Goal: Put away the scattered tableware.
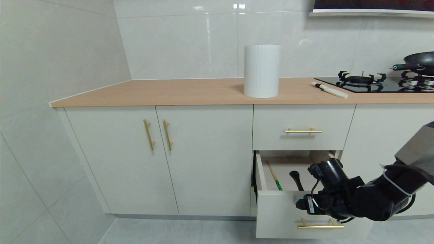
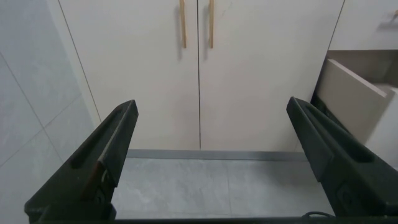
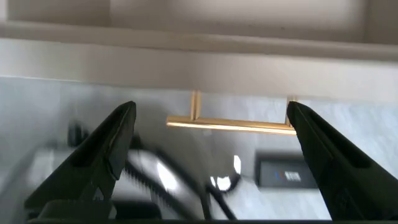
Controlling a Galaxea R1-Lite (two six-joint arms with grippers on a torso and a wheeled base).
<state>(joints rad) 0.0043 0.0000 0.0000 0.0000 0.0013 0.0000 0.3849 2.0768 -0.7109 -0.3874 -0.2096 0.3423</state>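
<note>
The lower drawer [image 1: 278,210] stands pulled out, and inside it lie a pair of chopsticks [image 1: 274,176] with green ends and a black-handled utensil [image 1: 296,179]. My right gripper [image 1: 302,205] hangs in front of the drawer front, just above its gold handle [image 1: 320,226]. In the right wrist view that gripper [image 3: 209,112] is open, with the handle [image 3: 230,126] beyond the gap and nothing held. A pale knife-like utensil [image 1: 329,89] lies on the countertop by the hob. My left gripper [image 2: 210,106] is open and empty, low down and facing the cabinet doors.
A tall white ribbed container [image 1: 261,71] stands on the wooden countertop [image 1: 169,91]. At the right is a gas hob [image 1: 373,83] with a black wok [image 1: 418,62]. A shut drawer [image 1: 302,127] sits above the open one. The double cabinet doors [image 1: 159,159] are shut.
</note>
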